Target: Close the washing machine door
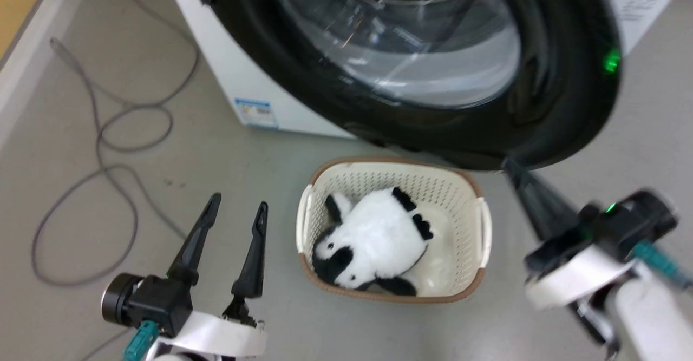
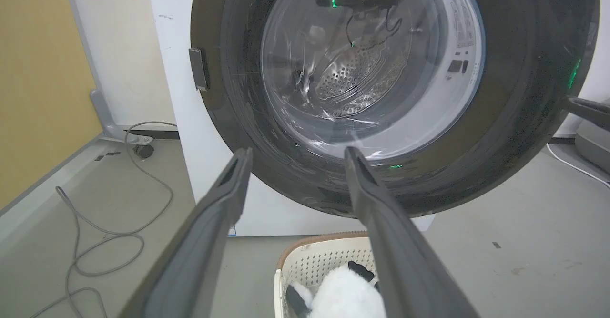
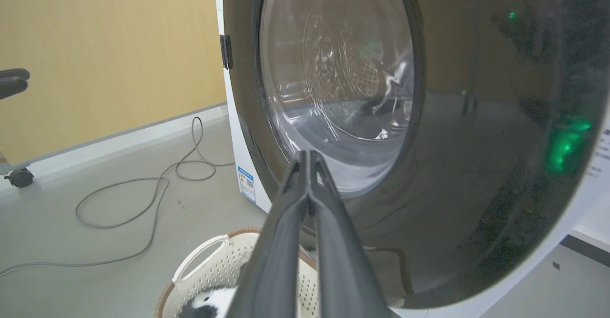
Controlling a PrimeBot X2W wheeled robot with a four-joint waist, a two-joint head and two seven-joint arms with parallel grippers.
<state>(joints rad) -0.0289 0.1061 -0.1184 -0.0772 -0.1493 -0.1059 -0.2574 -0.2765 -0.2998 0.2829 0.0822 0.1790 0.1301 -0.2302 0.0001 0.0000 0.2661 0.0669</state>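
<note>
R end effector [image 3: 309, 155] pinched at door [image 1: 568, 79] rim, L end effector [image 1: 240, 201] spread

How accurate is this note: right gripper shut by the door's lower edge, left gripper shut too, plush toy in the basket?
One slip: the left gripper is open, fingers spread with nothing between them, as the left wrist view shows. The rest holds: the right gripper is shut by the lower edge of the washing machine door, and the plush toy lies in the basket.
</note>
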